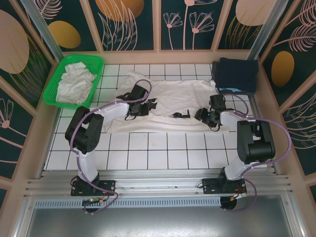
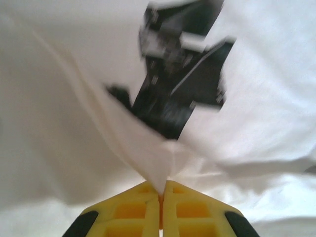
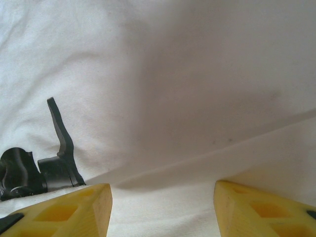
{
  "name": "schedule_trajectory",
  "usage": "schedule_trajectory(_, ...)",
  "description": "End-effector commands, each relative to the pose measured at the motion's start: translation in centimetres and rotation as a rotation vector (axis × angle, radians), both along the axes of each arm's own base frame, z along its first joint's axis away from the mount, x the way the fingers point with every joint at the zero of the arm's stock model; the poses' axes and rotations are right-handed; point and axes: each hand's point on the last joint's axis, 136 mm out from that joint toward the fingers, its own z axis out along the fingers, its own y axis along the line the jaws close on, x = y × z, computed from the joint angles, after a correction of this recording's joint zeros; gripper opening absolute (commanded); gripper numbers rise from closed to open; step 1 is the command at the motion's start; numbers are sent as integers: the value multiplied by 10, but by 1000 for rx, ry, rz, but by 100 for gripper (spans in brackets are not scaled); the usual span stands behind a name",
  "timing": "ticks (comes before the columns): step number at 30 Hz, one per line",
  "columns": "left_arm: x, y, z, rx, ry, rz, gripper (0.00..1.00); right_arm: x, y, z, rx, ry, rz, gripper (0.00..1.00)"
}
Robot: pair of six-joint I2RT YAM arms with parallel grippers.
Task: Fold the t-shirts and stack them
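Pinching a peak of the spread white t-shirt (image 1: 177, 96) toward its left side, mid-table, with the left gripper (image 2: 160, 193) clenched on the cloth and the right gripper (image 3: 163, 191) released, jaws wide just over the same shirt. Probably the first grab of a fold, judging through blur; next, close the right gripper on fabric and lift both sides together. Farther back, more crumpled shirts (image 1: 74, 81) waiting in the green basket (image 1: 81, 57).

A green basket (image 1: 83, 57) sits at the far-left corner of the white-tiled counter (image 1: 148, 148). A navy cloth (image 1: 236, 74), apparently folded, lies at the far-right corner, with a pale blue edge (image 1: 231, 91) showing at its near side. Dark floral panels (image 1: 128, 22) wall the counter, and a metal rail (image 1: 158, 186) runs along its near edge.
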Motion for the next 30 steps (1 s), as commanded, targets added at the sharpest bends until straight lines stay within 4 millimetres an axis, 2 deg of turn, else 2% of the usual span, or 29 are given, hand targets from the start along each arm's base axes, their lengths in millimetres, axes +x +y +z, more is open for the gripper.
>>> schedule_trajectory(1,13,-5,2,46,-6,-34,5,5,-6,-1,-20,-2,-1,57)
schedule_trajectory(3,20,-7,-1,62,-6,-42,5,4,-7,-3,-19,4,-2,57)
schedule_trajectory(5,25,-12,-4,65,-4,-58,12,4,-7,-2,-19,3,-1,57)
schedule_trajectory(7,29,-16,-9,67,3,-70,13,4,-7,-1,-21,4,-1,57)
schedule_trajectory(9,34,-20,-11,61,1,-86,19,5,-8,1,-23,1,-2,57)
schedule_trajectory(10,37,-23,-10,58,-6,-89,28,5,-8,3,-26,-1,-2,57)
schedule_trajectory(14,46,-33,10,24,-63,-135,36,9,-9,18,-24,-29,-17,57)
schedule_trajectory(16,50,-29,25,38,-109,-126,37,16,-2,34,-7,-78,-18,57)
schedule_trajectory(19,47,-10,43,80,-152,-87,40,27,17,53,20,-157,11,57)
schedule_trajectory(22,29,16,43,101,-158,-31,44,31,27,46,16,-136,28,57)
schedule_trajectory(24,10,33,31,97,-133,10,45,27,26,32,1,-94,24,57)
schedule_trajectory(28,-30,60,0,91,-73,65,45,12,7,12,-63,-45,-38,58)
schedule_trajectory(30,-53,82,-19,102,-24,108,44,1,-7,2,-70,-20,-90,58)
